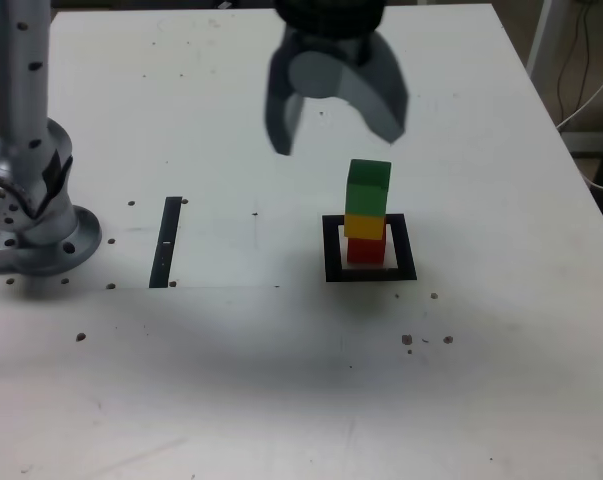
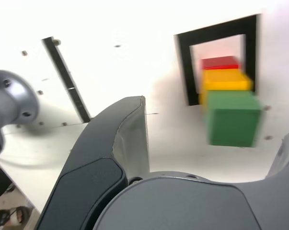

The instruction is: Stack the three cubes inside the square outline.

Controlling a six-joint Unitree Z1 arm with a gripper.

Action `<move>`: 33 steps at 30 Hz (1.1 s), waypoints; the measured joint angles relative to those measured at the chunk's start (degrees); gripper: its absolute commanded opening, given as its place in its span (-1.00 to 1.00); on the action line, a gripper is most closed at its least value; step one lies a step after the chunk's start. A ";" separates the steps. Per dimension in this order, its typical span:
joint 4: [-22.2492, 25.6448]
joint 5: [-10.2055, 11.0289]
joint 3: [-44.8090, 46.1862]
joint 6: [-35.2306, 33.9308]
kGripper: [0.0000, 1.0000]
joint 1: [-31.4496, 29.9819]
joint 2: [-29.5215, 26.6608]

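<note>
The claw (image 1: 336, 130) hung with its two dark fingers spread wide and nothing between them, above and a little behind the stack. Its upper part ran off the top of the exterior view, so only the fingers and the rounded grey piece between them showed. In the wrist view one finger (image 2: 115, 158) filled much of the foreground, while the other was cut down to a sliver at the picture's edge.

Below it stood the three cubes, one on another: the red cube (image 1: 366, 250) at the bottom, the yellow cube (image 1: 365, 225) on it, the green cube (image 1: 368, 187) on top. The green one sat slightly off toward the exterior view's right, overhanging a little. The wrist view blurred their edges. The red cube rested inside the square outline (image 1: 333, 250), whose pale centre it mostly covered.

Well apart, toward the exterior view's left, lay a narrow black strip (image 1: 167, 242) on the white table (image 1: 281, 380). Further left stood the arm's grey base (image 1: 31, 225), the column above it cut off. Small dark specks dotted the table.
</note>
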 measured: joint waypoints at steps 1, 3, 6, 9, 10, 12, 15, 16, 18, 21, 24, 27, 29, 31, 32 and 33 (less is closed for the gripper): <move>-0.28 0.02 1.36 -0.28 0.99 0.00 -0.91; -0.90 0.11 4.81 -0.77 0.99 0.00 -3.14; -1.81 0.32 8.97 -1.19 0.99 0.00 -5.79; -3.95 0.37 14.75 -1.80 0.99 0.00 -8.64; -4.63 0.37 16.49 -2.01 0.99 0.00 -9.55; -6.07 0.32 19.75 -2.51 0.99 0.01 -11.07; -8.72 -0.10 25.38 -3.17 0.99 0.27 -13.26; -9.91 -0.29 27.16 -3.32 0.99 0.42 -13.94; -12.65 -0.92 31.25 -3.67 0.99 0.88 -15.65; -15.01 -1.38 36.74 -3.86 0.99 1.35 -17.56; -17.74 -1.80 42.11 -3.96 0.99 2.07 -19.03; -20.42 -2.19 46.01 -3.98 0.99 2.61 -20.36; -22.08 -2.42 47.93 -3.98 0.99 2.74 -20.72; -22.91 -2.61 49.15 -3.98 0.99 2.80 -20.78; -23.24 -2.72 49.35 -3.98 0.99 2.81 -20.81; -24.09 -2.92 50.01 -3.98 0.99 2.81 -20.84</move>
